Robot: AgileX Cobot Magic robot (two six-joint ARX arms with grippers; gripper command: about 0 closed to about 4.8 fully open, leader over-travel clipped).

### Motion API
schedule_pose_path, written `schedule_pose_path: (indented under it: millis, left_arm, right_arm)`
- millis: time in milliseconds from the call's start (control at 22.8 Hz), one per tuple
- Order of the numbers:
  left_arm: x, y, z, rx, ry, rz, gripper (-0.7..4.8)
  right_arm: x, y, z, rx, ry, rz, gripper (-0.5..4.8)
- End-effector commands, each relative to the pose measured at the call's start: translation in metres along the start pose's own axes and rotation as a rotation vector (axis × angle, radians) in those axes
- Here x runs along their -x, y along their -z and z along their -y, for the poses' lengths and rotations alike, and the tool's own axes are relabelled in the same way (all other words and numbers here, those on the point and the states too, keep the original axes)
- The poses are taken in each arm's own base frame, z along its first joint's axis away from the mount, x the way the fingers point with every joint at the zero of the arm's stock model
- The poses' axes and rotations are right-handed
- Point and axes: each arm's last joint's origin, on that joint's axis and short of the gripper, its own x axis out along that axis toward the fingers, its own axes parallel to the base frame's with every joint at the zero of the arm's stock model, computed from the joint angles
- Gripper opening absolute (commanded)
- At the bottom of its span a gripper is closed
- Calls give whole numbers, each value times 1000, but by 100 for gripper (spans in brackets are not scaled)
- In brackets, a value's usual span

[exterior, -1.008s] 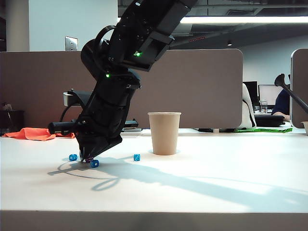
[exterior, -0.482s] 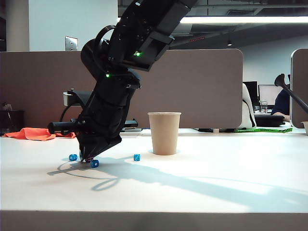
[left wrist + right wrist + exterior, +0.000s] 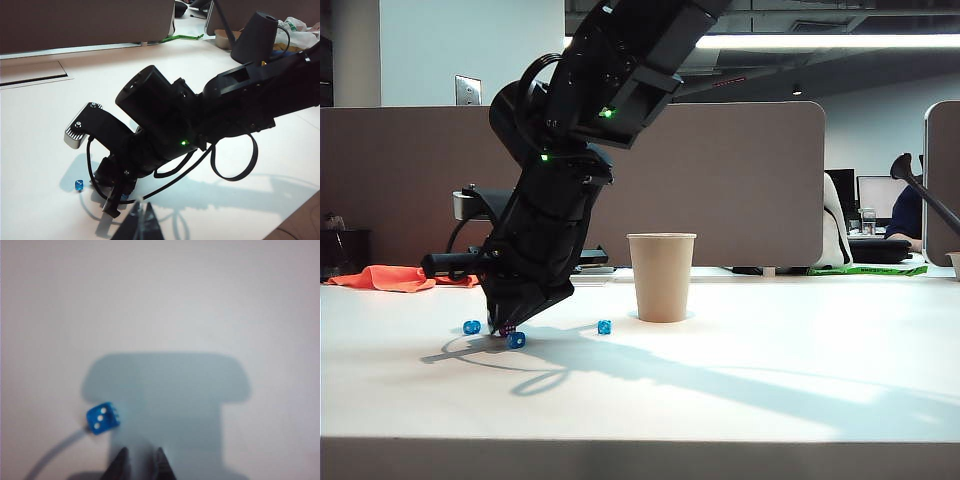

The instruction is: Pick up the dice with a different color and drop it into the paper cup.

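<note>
- The right gripper (image 3: 504, 329) is lowered to the white surface (image 3: 740, 380), its tips narrowed around the tiny dark purple die (image 3: 506, 330).
- Three bright blue dice (image 3: 516, 340) lie just beside it.
- The tan paper cup (image 3: 661, 277) stands upright, apart.
- The left gripper (image 3: 140, 225) is barely visible; it is shut and empty.

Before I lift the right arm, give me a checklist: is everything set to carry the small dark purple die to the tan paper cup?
1. Right gripper down at the white table, among the dice left of the cup: ok.
2. Small dark purple die at its tips: ok.
3. Purple die actually clamped: cannot tell, the wrist view hides it.
4. Nearest bright blue die outside the fingertips: ok.
5. Tan paper cup upright, standing apart from all the dice: ok.
6. Left gripper held back from the dice, looking at the right arm: ok.
</note>
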Motion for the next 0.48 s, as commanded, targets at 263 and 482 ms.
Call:
schedule_pose_path:
  millis: [263,482]
  left_arm:
    - [1,-3,1,-6,8,16,-6]
    - [1,-3,1,-6,8,16,-6]
  right_arm:
    - [10,-19,9,-15,31,71,40]
    - [21,-28,17,-28,59,119,40]
